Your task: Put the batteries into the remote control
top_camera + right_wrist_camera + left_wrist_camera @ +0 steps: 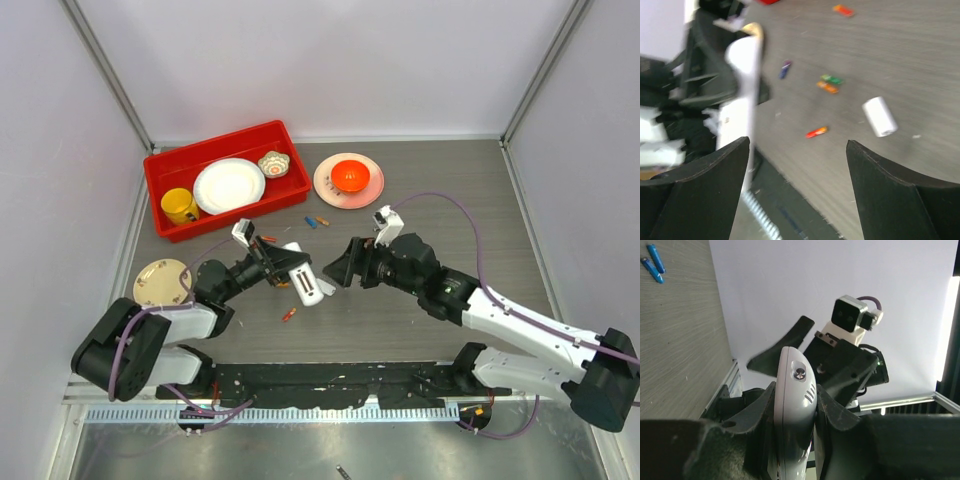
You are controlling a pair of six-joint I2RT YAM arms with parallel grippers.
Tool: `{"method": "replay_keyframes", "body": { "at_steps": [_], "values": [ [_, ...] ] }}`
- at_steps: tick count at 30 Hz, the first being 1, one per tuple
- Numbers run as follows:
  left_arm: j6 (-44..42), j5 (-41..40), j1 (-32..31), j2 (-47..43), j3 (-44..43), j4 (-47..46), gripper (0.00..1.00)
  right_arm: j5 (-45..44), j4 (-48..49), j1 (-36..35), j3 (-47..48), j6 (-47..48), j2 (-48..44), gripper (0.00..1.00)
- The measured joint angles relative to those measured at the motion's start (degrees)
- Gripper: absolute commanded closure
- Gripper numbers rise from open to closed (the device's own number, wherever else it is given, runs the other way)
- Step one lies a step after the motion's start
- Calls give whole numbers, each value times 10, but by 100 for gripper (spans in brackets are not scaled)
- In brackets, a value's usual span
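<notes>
The left tool (795, 405) clamped the remote (793, 365) edge-on: a slim white bar with a small round dot and three slits near its rounded end. Just right of the remote, the right tool (797, 145) gaped wide and held nothing. Loose batteries (816, 132) lay on the desk (450, 200) around the remote. Behind the remote, a red bin (240, 215) held a yellow cup (180, 206), a white plate (229, 185) and a small bowl (273, 163). A pink plate (322, 185) carried an orange bowl (350, 177).
</notes>
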State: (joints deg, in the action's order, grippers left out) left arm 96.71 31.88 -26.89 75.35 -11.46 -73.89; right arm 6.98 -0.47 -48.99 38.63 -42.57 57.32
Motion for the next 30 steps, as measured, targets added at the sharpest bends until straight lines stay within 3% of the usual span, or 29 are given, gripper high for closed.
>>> {"method": "replay_keyframes", "body": {
  "at_steps": [6, 11, 15, 20, 30],
  "values": [
    [-12, 21, 36, -56, 21, 0, 100, -212, -74, 8, 36, 53, 77, 23],
    [-32, 38, 56, -139, 26, 48, 100, -285, -29, 35, 41, 95, 186, 31],
    [-71, 48, 59, -224, 19, 145, 100, -291, 5, 57, 113, 146, 320, 40],
    [-108, 52, 61, -283, 7, 236, 100, -270, 35, 81, 240, 195, 452, 44],
    [-116, 66, 63, -291, 12, 261, 100, -228, 29, 102, 360, 239, 567, 44]
  ]
}}
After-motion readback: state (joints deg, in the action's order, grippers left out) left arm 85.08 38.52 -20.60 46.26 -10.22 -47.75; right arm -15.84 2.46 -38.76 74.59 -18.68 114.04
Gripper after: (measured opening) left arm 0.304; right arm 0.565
